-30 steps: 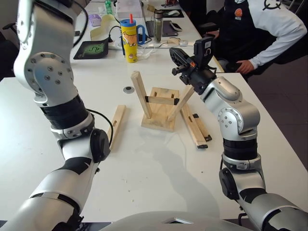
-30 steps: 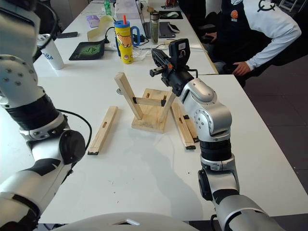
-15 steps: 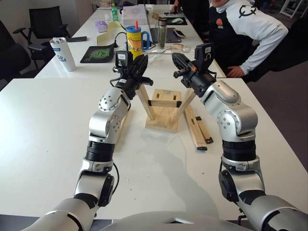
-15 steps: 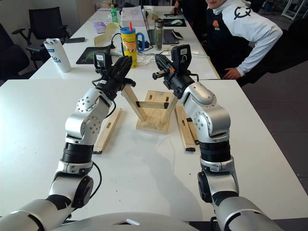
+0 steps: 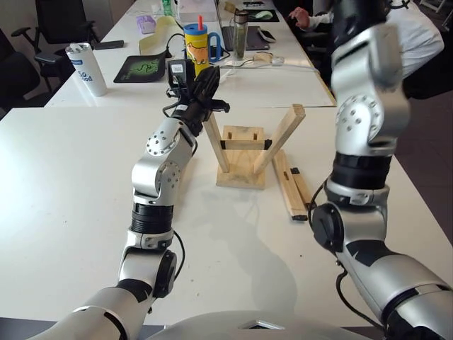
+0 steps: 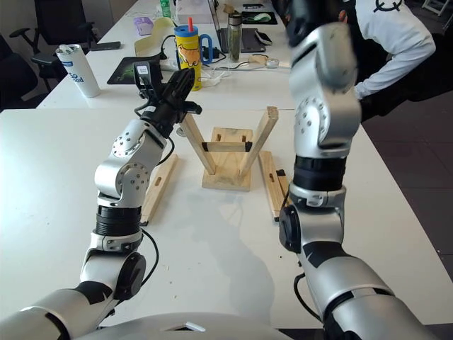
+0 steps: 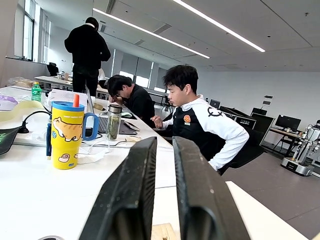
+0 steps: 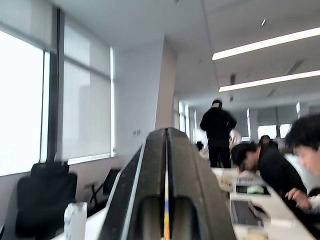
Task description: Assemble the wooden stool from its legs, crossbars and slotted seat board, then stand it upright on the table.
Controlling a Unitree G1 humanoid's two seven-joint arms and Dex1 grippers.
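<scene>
Two legs (image 5: 278, 140) joined by a crossbar (image 5: 244, 144) are slotted into the seat board (image 5: 239, 177) on the table (image 5: 71, 177).
Left gripper (image 5: 210, 78) is held near one leg top, jaws narrowly apart; right gripper (image 8: 166, 131) is raised, jaws pressed together. Legs could be levered out by a sideways nudge.

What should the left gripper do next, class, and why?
Probably close on the left leg's top to steady it. The left gripper sits at that leg's top with its fingers slightly apart; the leg stands slanted on the seat, joined to another by one crossbar. The right gripper is shut and raised clear, so nothing else holds the frame.
</scene>
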